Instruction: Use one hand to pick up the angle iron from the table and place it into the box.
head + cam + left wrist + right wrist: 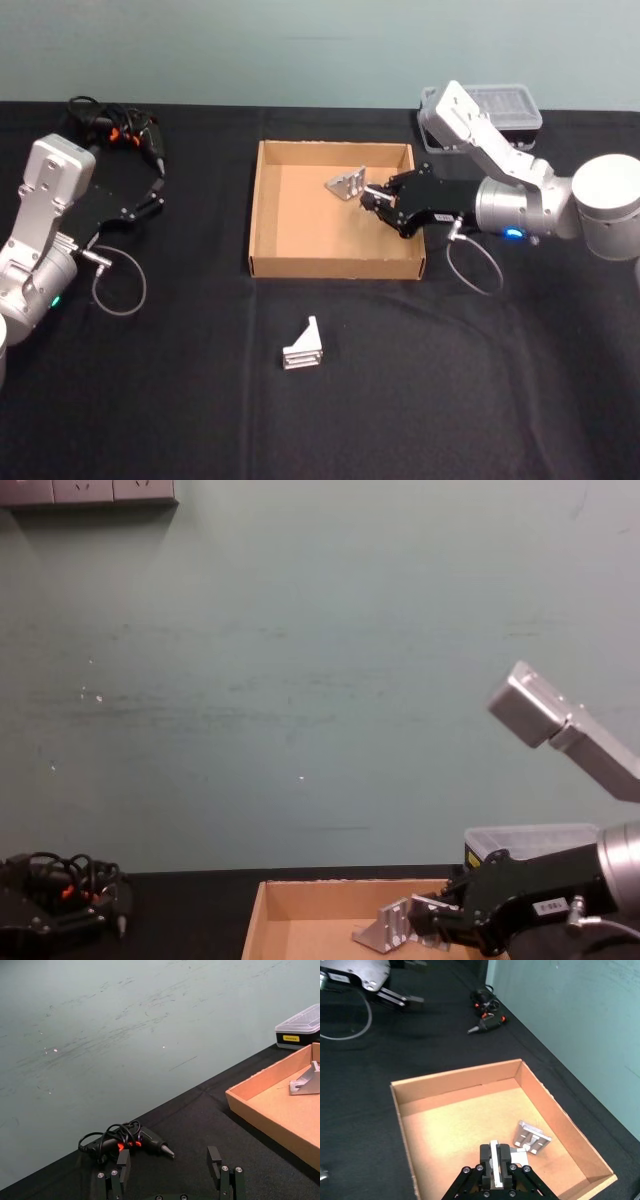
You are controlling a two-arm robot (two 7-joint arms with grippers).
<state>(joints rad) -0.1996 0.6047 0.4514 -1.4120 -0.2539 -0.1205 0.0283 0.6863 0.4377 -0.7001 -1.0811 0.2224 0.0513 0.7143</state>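
The tan cardboard box (268,215) sits mid-table. My right gripper (370,197) reaches over its right wall, shut on a silver angle iron (347,183) low inside the box, near the far right corner. In the right wrist view the gripper (495,1160) pinches a thin silver edge, and a second angle iron (532,1137) lies just beside the fingers. The chest view shows that second angle iron (385,927) left of the gripper (428,920). Another angle iron (302,345) stands on the black table (450,380) in front of the box. My left gripper (170,1175) is open and idle at the far left (150,200).
A black and orange corded tool (125,130) lies at the back left, beyond the left gripper. A small black case with a clear lid (500,105) stands behind the right arm. A teal wall closes off the back of the table.
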